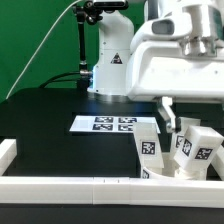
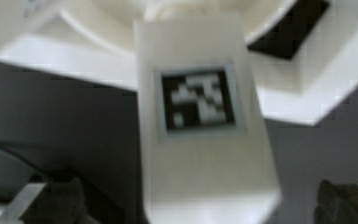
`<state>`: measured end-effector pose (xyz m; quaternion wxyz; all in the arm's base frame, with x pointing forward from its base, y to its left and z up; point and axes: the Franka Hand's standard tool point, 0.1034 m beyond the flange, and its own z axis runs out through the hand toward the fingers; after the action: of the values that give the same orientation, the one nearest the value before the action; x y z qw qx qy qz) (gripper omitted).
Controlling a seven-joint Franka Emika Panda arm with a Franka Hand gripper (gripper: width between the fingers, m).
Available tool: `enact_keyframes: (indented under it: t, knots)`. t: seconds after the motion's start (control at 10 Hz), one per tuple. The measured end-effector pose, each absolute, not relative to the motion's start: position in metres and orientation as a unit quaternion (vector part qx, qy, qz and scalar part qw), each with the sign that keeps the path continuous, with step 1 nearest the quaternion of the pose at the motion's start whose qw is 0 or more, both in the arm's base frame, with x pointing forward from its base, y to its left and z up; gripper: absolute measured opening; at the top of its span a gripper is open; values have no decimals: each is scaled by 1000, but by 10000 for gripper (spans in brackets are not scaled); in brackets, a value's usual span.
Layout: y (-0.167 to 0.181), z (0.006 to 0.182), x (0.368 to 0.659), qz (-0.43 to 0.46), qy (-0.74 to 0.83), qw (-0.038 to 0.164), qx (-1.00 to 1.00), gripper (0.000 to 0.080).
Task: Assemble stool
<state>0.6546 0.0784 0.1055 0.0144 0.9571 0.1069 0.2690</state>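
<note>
The white two-finger pincer (image 2: 202,205) stands open and grips nothing. In the wrist view its dark fingertips (image 2: 43,200) appear only as blurred corners, one on either side of a short blocky white plastic leg (image 2: 202,140). A strip of black table (image 2: 51,120) separates each fingertip from the leg. The leg runs lengthwise through that view and carries a black-and-white square tag (image 2: 197,98), its pattern smeared by blur. Its far end reaches a round shallow white plastic seat (image 2: 78,35), of which only a curved piece of rim shows before the frame cuts it off. Whether the leg touches the seat cannot be told. A dark patch (image 2: 291,35) beside the leg's far end is too blurred to name.

In the exterior view the pincer (image 1: 167,118) hangs low under the bulky white arm (image 1: 180,65), just above a cluster of tagged legs (image 1: 185,145) near the exterior view's right edge. Which of them lies between the fingers is hard to make out there, and the seat's curved rim shows beneath the legs. The marker board (image 1: 112,124) lies flat on the table, to the exterior view's left of the cluster. Long white border rails (image 1: 60,185) run across the foreground.
</note>
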Motion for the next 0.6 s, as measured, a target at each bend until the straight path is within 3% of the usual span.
enact_keyframes:
  t: [0.1,0.6]
  knots:
    - [78,117,657,272,111,15,956,649]
    - [75,110,656,257,113,15,960,649]
